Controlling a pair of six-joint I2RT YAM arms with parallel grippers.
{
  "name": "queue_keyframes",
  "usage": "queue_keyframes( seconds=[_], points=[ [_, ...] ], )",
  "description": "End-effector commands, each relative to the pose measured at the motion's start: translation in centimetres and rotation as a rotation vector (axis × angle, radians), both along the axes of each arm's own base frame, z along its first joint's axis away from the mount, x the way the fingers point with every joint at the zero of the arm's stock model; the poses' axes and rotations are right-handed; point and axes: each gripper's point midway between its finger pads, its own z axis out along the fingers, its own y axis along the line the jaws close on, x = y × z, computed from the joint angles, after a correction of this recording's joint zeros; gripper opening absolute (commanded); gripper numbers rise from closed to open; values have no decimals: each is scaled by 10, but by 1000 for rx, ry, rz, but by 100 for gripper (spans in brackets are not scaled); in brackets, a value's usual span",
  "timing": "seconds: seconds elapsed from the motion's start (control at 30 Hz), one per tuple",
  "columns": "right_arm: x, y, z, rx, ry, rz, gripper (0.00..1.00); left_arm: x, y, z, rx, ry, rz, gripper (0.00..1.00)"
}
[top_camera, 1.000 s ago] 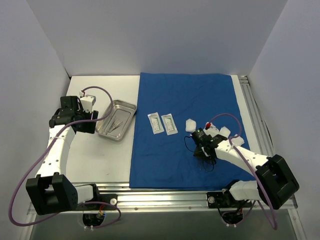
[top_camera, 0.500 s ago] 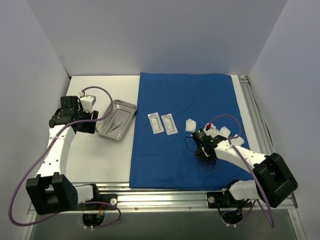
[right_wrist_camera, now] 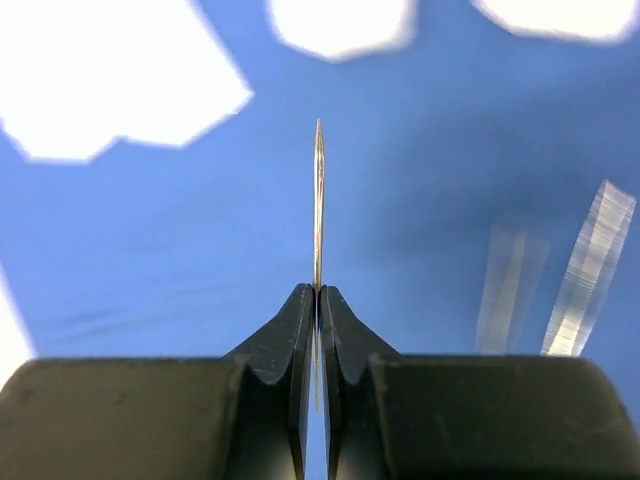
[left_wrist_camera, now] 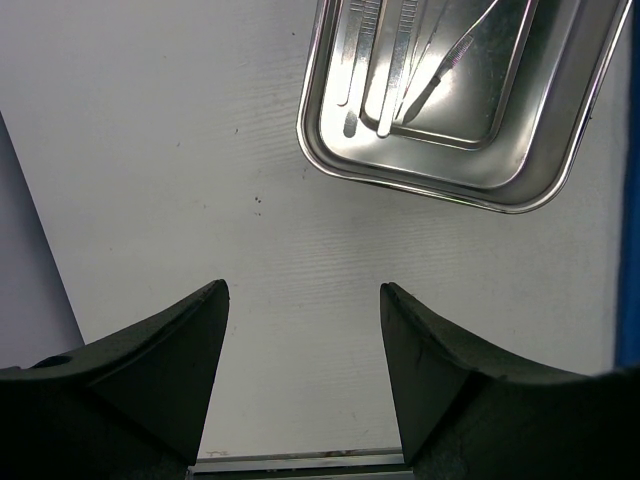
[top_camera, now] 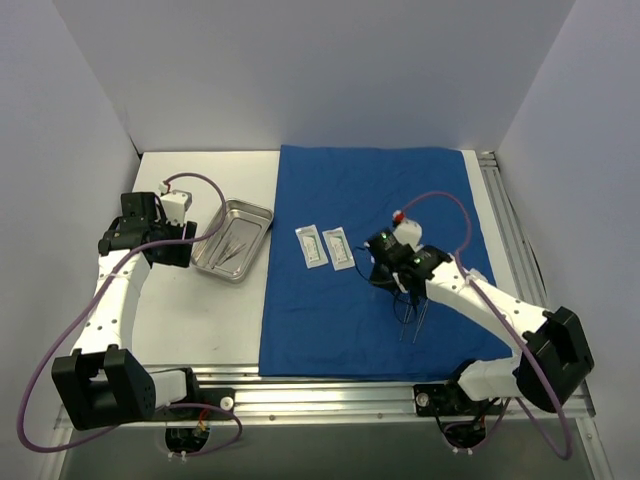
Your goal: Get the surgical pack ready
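We see the right gripper (top_camera: 383, 268) has swung left across the large royal-blue cloth drape (top_camera: 340, 195) toward the two white sachets (top_camera: 325, 246), pinched tight on a thin metal instrument (right_wrist_camera: 318, 200); the carry looks begun; the left gripper (left_wrist_camera: 305, 310) hangs parted beside the small shiny rectangular steel tray (left_wrist_camera: 430, 185).

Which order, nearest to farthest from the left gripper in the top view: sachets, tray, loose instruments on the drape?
1. Tray, just ahead of the left gripper, off the cloth.
2. Sachets, on the left part of the drape.
3. Loose instruments, toward the drape's near right side.
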Motion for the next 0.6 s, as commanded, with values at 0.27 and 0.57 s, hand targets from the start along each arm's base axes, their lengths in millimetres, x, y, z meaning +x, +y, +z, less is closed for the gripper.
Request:
queue_keyframes(
  seconds=[0.27,0.57],
  points=[
    [97,231,103,300,-319,223,0,1,7,8,18,-28,29,71],
    [128,356,70,506,-307,231,0,-1,11,4,38,-23,51,71]
  ],
)
